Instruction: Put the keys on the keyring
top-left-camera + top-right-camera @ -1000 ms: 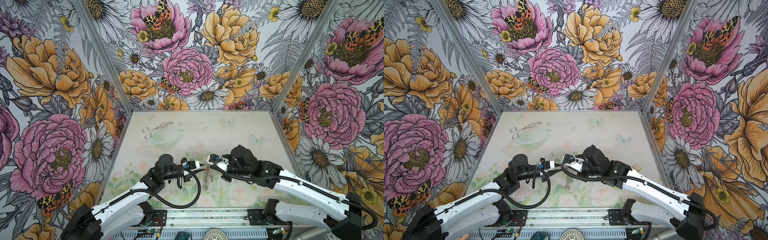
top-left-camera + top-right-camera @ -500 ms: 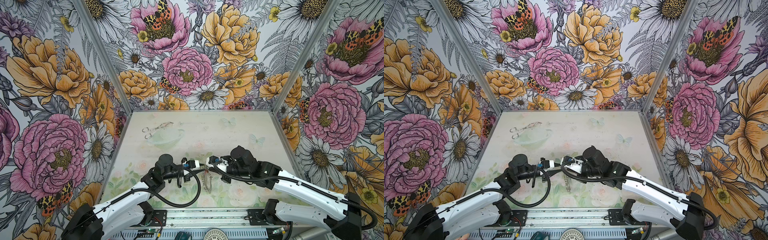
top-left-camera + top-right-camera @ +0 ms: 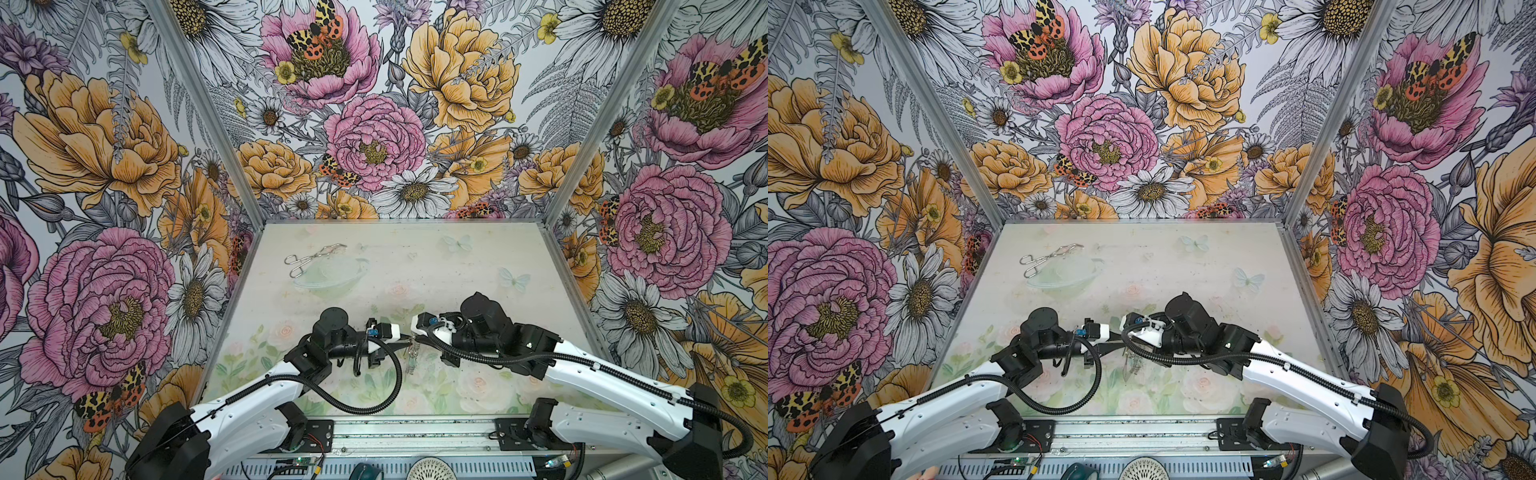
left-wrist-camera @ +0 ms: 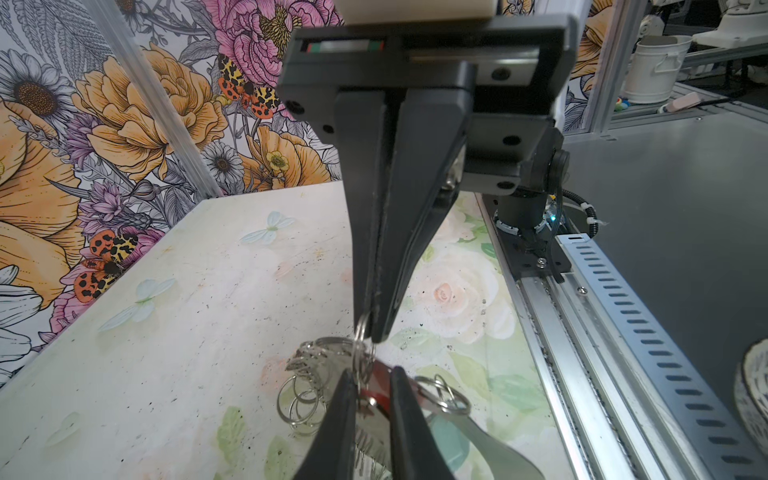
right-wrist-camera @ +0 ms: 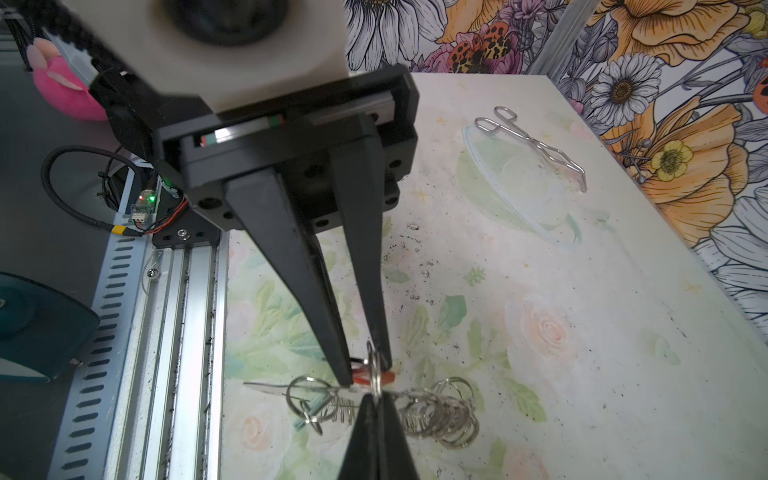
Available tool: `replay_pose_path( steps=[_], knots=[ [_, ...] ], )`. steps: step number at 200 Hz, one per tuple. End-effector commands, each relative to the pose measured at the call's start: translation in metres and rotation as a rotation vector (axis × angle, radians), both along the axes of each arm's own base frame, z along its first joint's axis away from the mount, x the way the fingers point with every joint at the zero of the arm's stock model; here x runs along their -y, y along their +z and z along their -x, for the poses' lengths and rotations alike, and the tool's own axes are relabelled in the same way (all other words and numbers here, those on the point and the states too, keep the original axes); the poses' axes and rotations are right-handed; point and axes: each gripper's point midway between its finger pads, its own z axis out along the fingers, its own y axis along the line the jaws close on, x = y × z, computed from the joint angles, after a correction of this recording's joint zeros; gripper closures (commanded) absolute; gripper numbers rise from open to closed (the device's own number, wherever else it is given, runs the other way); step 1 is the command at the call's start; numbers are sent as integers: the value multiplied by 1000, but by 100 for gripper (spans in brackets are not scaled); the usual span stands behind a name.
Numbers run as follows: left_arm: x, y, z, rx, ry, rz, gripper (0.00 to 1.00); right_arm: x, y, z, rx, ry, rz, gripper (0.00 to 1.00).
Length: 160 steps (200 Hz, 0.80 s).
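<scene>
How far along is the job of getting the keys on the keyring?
Done: keys and rings are picked up. In hand: left claw is closing on the tag; right claw is shut on one ring. Left: threading; I can't see the keys joined yet.

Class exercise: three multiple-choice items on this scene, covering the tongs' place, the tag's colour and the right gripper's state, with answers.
1. The tongs lie: A) in a gripper B) far left on the table C) at the near edge.
2. The tag between the left gripper's fingers is: A) red B) blue C) green.
3. The right gripper is: A) wide open B) out of view C) shut on a silver ring.
Answers: B, seen in both top views; A, red shows in both wrist views; C, its fingers pinch the ring.
</scene>
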Motion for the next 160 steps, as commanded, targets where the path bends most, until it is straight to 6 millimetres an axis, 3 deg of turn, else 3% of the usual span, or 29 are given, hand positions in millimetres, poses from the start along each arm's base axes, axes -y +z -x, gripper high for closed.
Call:
replay_pose_path(
  steps=[1,29,108,132,160],
  knots=[
    [1,9,0,6,-11,24,84,-12,15,4,19,43,-81,100],
    [1,10,-1,6,-5,23,84,-14,14,6,22,55,-85,100],
    [1,3,-7,9,27,-19,100,-7,13,0,48,8,-66,100],
    [2,-1,-8,17,34,-48,100,-1,13,1,51,5,-26,84],
    [4,-5,-7,16,23,-71,100,2,10,3,35,22,36,80]
  ],
)
